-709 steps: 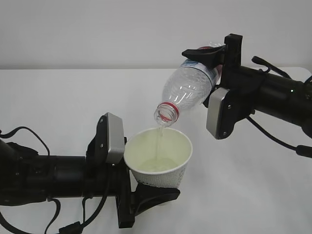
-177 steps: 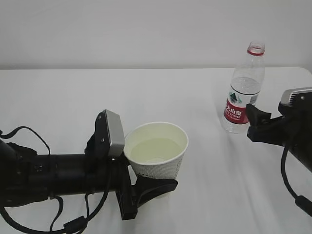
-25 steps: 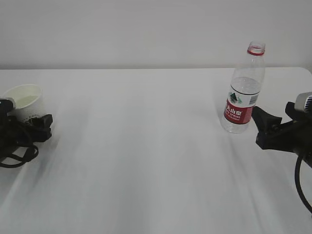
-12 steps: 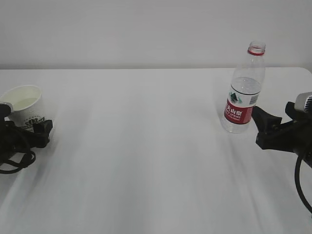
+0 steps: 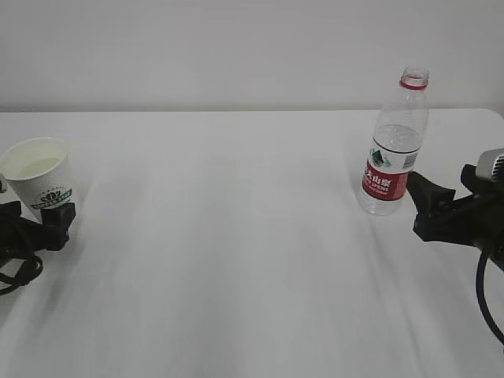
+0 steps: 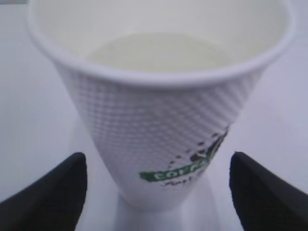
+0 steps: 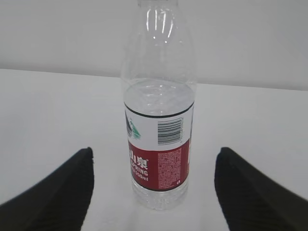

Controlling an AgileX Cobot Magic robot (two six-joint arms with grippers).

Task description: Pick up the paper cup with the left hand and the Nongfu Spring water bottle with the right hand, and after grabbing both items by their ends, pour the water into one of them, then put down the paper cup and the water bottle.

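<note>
The paper cup [image 5: 36,172] stands upright at the far left of the table, water [image 6: 159,50] showing inside it. In the left wrist view the cup [image 6: 159,115] fills the frame, green print low on its side. My left gripper [image 5: 35,224] is open just in front of its base, the black fingertips [image 6: 57,192] wide apart and clear of the wall. The Nongfu Spring water bottle [image 5: 392,153] stands uncapped at the right. My right gripper [image 5: 422,208] is open a little short of it, with the bottle [image 7: 159,134] centred beyond its spread fingers [image 7: 255,192].
The white table [image 5: 236,252] runs between the cup and the bottle, with a plain wall behind it. Black cables [image 5: 12,264] of the left arm lie at the left edge. The table's right rear corner [image 5: 492,114] is behind the bottle.
My left gripper has opened off the cup and drawn back toward the left edge, so the cup now stands free. The bottle and the right arm have moved: the bottle, earlier tipped over the cup, now stands upright on the table.
</note>
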